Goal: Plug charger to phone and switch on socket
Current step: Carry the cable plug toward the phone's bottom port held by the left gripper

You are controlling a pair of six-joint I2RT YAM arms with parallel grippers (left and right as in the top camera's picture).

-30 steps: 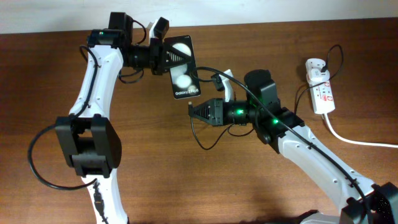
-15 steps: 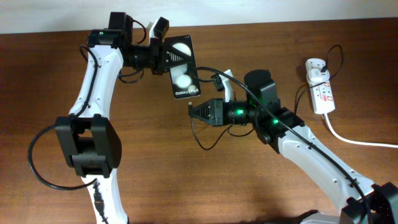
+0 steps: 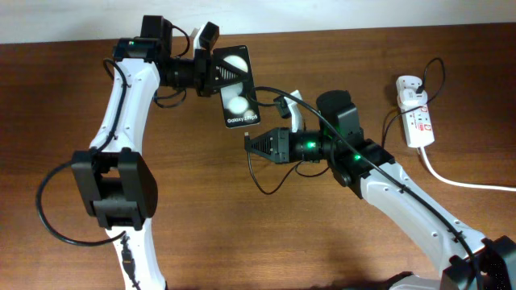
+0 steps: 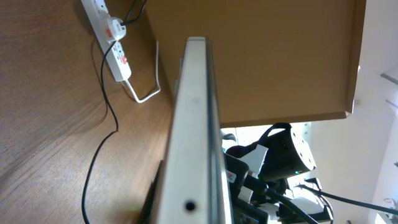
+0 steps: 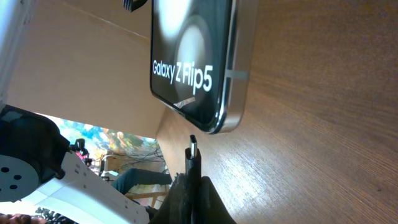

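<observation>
Currently the left gripper (image 3: 219, 74) is clamping the phone (image 3: 240, 101) by one end near the far edge of the desk (image 3: 201, 201). The right gripper (image 3: 251, 145) is pinching the charger plug (image 5: 193, 146) just short of the phone, probably needing a straight, square push. Toward the far right corner the socket (image 3: 417, 115) is lying on brown wood, pale wall (image 3: 339, 12) beyond.

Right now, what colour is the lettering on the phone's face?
White, on a black face; the right wrist view shows the phone best.

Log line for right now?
left gripper: holds phone | right gripper: holds charger plug just short of phone's edge, not inserted | socket: apart from both arms
</observation>
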